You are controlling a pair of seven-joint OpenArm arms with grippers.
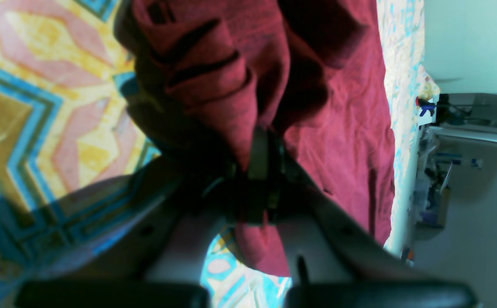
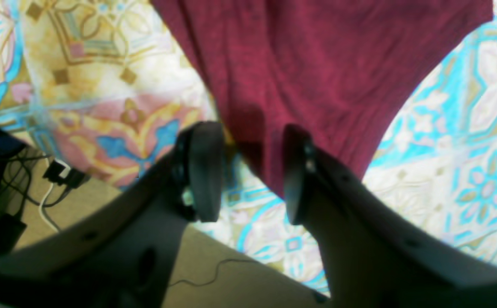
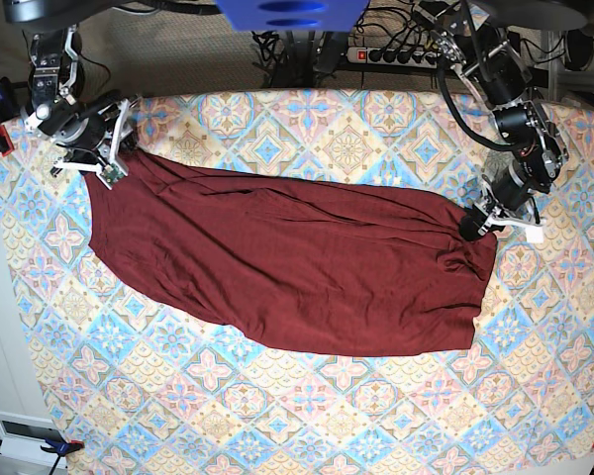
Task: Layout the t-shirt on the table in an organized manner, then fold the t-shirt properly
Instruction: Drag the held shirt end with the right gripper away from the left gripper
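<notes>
The t-shirt [image 3: 287, 262] lies spread across the middle of the desk [image 3: 307, 426] as one long maroon band, running from the far corner on the base view's left down toward the right side. Its near edge sags in a shallow curve, and the cloth bunches into folds at both ends.

The left claw [image 1: 265, 167] is clamped tight on a gathered pinch of the t-shirt [image 1: 338, 128] — fabric wells up in thick pleats above the closed jaws and a tongue of it hangs below them. In the base view this claw [image 3: 472, 226] sits at the shirt's right-hand end, well in from the desk's right edge.

The right claw [image 2: 250, 171] stands with its jaws apart. A corner of the t-shirt [image 2: 316, 64] drapes down between the two pads [image 2: 205, 171], but neither pad presses on it. This claw [image 3: 104, 158] is at the shirt's far-left corner, close to the desk's back and left edges; floor and cables show just past the desk edge in its wrist view.

The widest bare patterned cloth lies along the near side, with narrower strips beside both ends of the shirt.
</notes>
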